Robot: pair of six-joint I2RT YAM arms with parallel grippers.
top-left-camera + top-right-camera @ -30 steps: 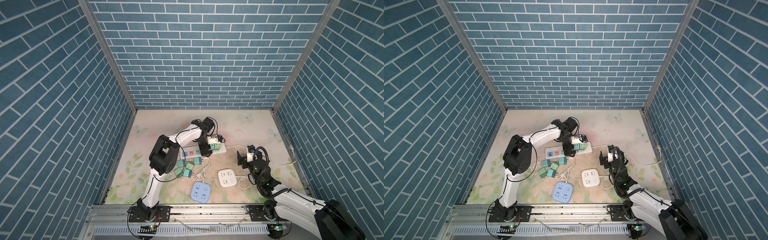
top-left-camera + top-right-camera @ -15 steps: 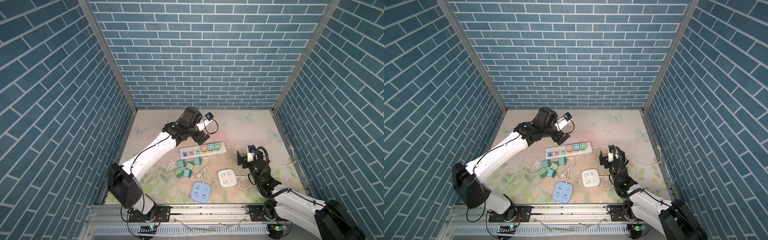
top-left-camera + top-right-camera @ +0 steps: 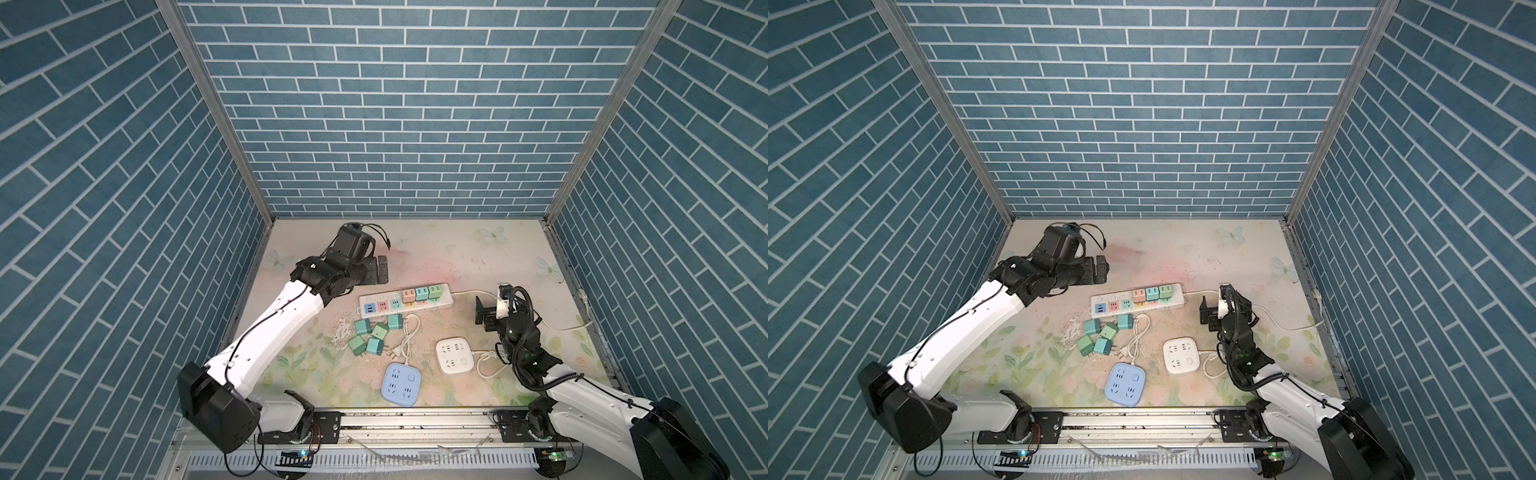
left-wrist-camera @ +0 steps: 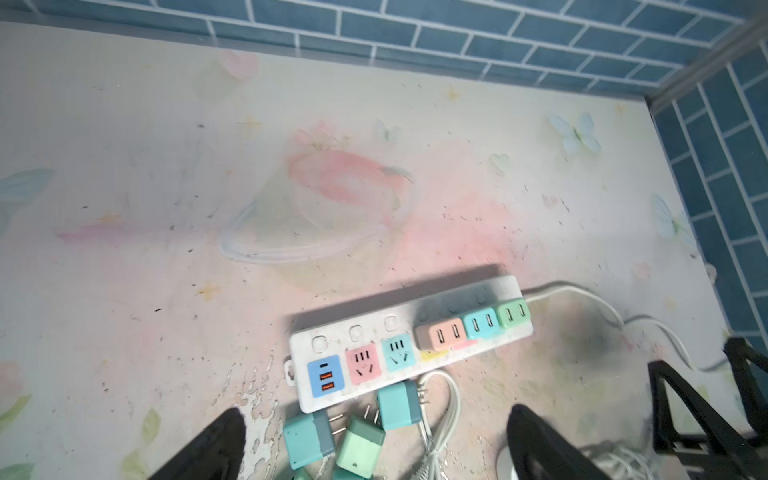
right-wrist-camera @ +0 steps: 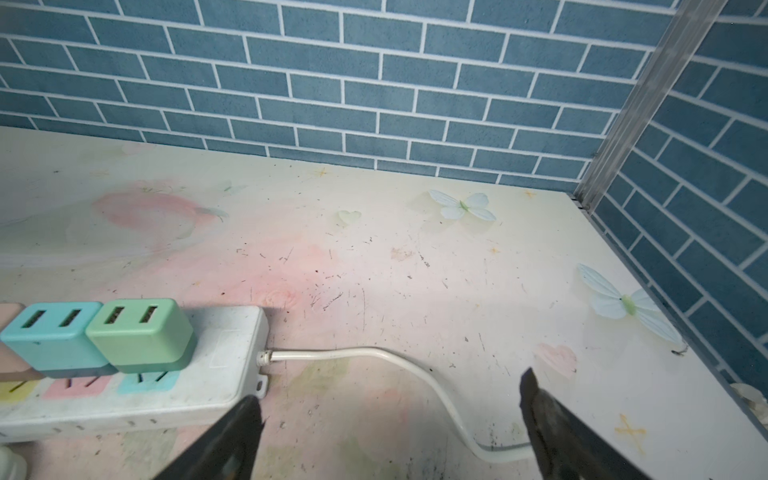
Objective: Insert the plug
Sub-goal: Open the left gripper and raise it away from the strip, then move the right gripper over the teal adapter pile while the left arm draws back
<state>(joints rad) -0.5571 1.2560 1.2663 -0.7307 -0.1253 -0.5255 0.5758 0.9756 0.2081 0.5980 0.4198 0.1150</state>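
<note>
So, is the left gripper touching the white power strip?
Apart. The left wrist view shows the whole white power strip lying beyond the fingertips of the open left gripper, with bare table between each fingertip and the strip.

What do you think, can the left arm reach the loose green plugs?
Probably yes: the left tool hovers open and empty behind the power strip, and the loose plugs lie uncovered on the strip's near side.
</note>
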